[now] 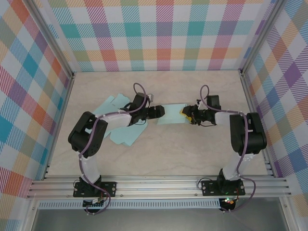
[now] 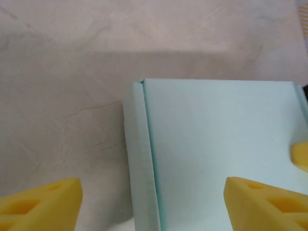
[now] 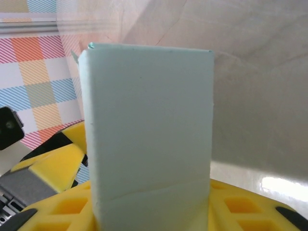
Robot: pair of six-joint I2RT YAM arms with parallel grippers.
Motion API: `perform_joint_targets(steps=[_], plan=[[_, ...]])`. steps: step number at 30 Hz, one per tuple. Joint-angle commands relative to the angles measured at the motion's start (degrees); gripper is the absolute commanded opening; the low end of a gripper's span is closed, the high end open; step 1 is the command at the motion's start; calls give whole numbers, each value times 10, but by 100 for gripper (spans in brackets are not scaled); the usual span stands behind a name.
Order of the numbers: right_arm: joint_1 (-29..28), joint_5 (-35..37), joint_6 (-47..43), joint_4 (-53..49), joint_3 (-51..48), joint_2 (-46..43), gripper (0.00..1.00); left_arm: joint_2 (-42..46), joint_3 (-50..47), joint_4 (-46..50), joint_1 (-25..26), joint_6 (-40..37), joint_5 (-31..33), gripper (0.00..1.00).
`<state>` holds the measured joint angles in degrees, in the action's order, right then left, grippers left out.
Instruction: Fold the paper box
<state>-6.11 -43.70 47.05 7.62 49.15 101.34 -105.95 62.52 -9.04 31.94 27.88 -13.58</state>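
The pale blue paper box (image 1: 171, 115) lies mid-table between both arms. In the left wrist view its flat panel (image 2: 221, 144) has a narrow folded strip (image 2: 137, 154) along the left side. My left gripper (image 2: 154, 207) is open, its yellow fingers (image 2: 43, 204) wide apart on either side of that strip and not touching it. In the top view the left gripper (image 1: 161, 111) is at the box's left end. My right gripper (image 1: 186, 114) is shut on the box's right end. In its wrist view the box (image 3: 149, 125) stands up between the right gripper's (image 3: 151, 214) yellow pads (image 3: 240, 207).
A flat pale blue paper sheet lies to the left, under the left arm (image 1: 111, 103) and showing on both sides of it (image 1: 126, 136). Plaid walls enclose the table on three sides. A metal rail (image 1: 159, 185) runs along the near edge.
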Motion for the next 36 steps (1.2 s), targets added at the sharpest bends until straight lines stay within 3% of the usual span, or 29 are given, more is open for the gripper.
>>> perform_joint_targets(steps=[1,7,9,12,15,22,36], plan=[[27,-62,33,-23,-13,-39,40,69,-43,-95,-3,-78,3,81],[62,-118,35,-88,-29,-76,41,159,-223,-385,22,-281,-29,84],[71,-138,40,-99,-35,-84,41,187,-242,-367,46,-387,-34,85],[78,-166,40,-127,-41,-96,41,205,-231,-250,98,-562,7,88],[79,-176,15,-183,-41,-106,41,207,-240,-228,128,-649,45,88],[80,-196,-4,-234,-53,-114,42,198,-238,-234,160,-724,108,88],[80,-220,-45,-287,-48,-76,44,163,-188,-136,181,-783,136,82]])
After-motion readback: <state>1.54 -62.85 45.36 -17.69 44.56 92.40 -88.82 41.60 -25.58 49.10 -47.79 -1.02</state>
